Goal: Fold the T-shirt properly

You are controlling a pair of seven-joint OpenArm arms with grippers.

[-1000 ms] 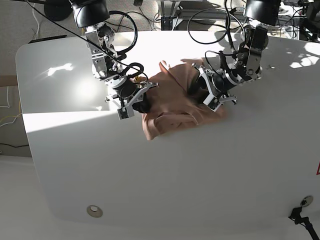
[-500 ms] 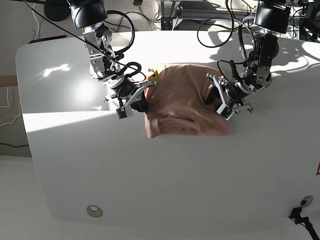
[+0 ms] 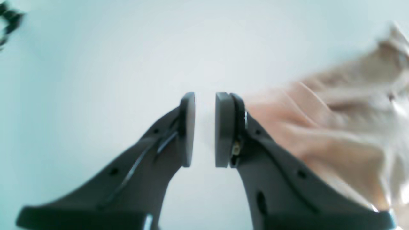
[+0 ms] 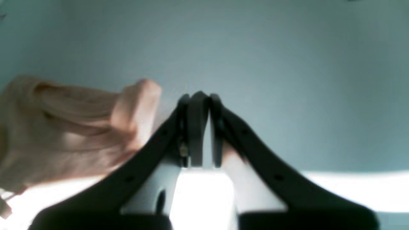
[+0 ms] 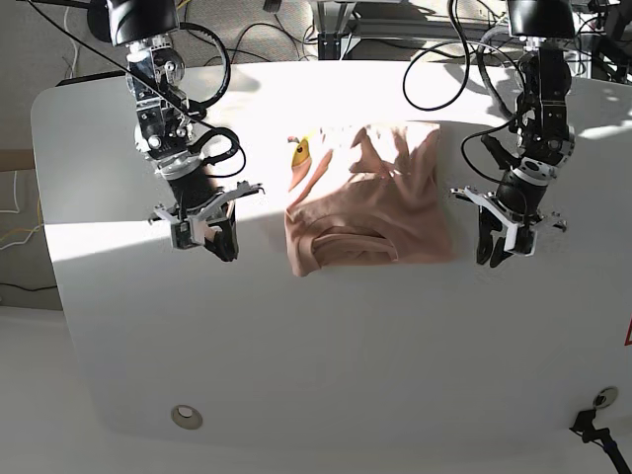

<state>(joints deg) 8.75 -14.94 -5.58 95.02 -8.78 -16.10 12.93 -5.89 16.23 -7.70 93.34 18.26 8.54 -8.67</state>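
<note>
a: where is the t-shirt point(image 5: 370, 197) now?

b: it lies folded in a rough square on the white table point(image 5: 346, 346), about in the middle between the two arms. the ribbed neckline point(image 5: 351, 242) is at the near edge of the t-shirt, and the small yellow tag point(image 5: 299, 153) sticks out at its far corner, on the side of the right arm.

a: and the right gripper point(image 5: 219, 240)?

b: it hangs over bare table beside the t-shirt, apart from the cloth, not touching it. in the right wrist view the right gripper point(image 4: 199, 127) has its jaws pressed almost together, only a thin slit between them, and nothing is between them. so it is closed and empty. the t-shirt point(image 4: 70, 127) is to the side of it there.

a: the left gripper point(image 5: 494, 247)?

b: on the other side of the t-shirt, just past its edge, also over bare table. in the left wrist view the left gripper point(image 3: 204, 127) shows a narrow gap between its two flat pads point(image 3: 188, 127), with only white table seen through the gap. it holds nothing. the t-shirt point(image 3: 335, 134) is blurred behind one finger, not between them.

a: so no arm touches the cloth?

b: as far as i can see, no.
</note>
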